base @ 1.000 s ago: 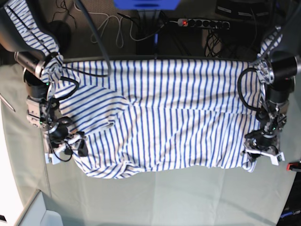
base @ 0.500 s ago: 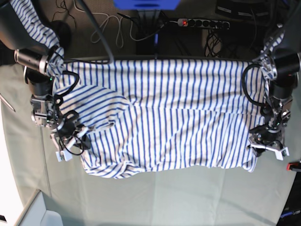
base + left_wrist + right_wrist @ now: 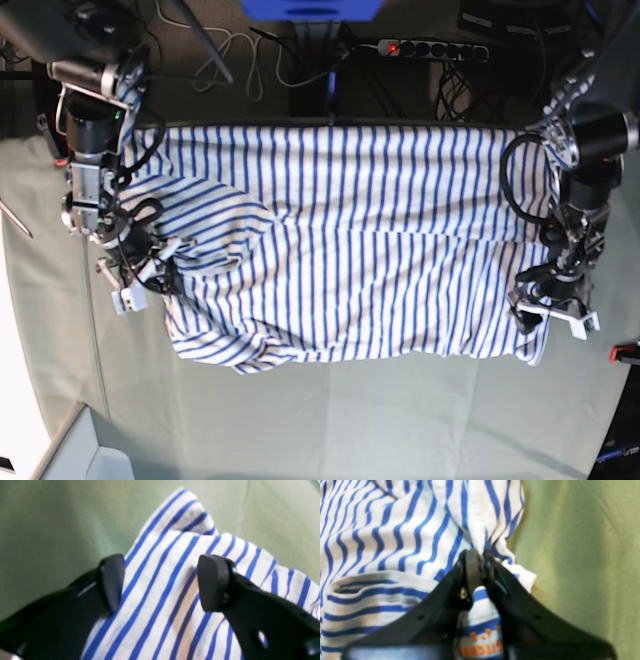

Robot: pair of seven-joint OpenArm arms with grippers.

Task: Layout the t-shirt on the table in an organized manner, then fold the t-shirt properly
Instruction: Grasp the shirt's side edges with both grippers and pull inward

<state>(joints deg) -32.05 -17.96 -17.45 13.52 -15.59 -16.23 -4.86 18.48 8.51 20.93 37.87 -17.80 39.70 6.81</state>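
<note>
Left wrist: the left gripper (image 3: 160, 582) is spread wide over a t-shirt (image 3: 175, 580) corner – nothing pinched.

Right wrist: the right gripper (image 3: 477, 562) is clamped on bunched hem.

Base: shirt spread across the table (image 3: 330, 420), crumpled at 9 o'clock – still layout; that side probably needs tugging flat.

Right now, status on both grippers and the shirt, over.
Right gripper shut on the t-shirt edge. Left gripper open over a shirt corner, holding nothing. Shirt spread on the table, bunched near the right gripper. Nothing in the way.
</note>
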